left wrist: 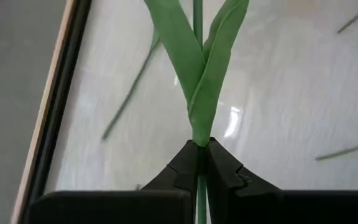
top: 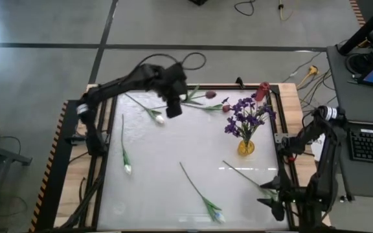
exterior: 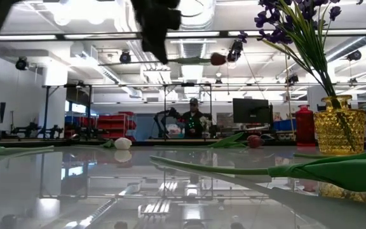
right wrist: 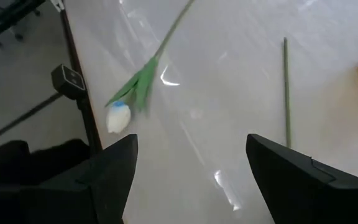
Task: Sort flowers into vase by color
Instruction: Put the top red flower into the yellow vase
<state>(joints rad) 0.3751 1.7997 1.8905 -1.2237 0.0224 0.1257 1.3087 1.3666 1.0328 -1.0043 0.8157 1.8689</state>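
The left gripper [left wrist: 199, 163], jaws clamped on 1 dark red, green-stemmed artificial flower [top: 210, 95], hangs beyond the yellow glass vase [top: 245, 147]. The thin stem may slip. The right gripper [right wrist: 188, 171] waits, jaws apart.

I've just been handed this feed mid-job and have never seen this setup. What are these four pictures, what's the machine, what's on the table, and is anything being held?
Two dark robot arms work at a white table. One picture looks straight down, one looks level across the tabletop, and one comes from each wrist. The left gripper, at the far side, is shut on a green flower stem carrying a dark red bud. The right gripper waits open at the near right corner. A yellow vase already holds purple flowers, and a red vase stands at the far edge. White tulips lie scattered on the table.
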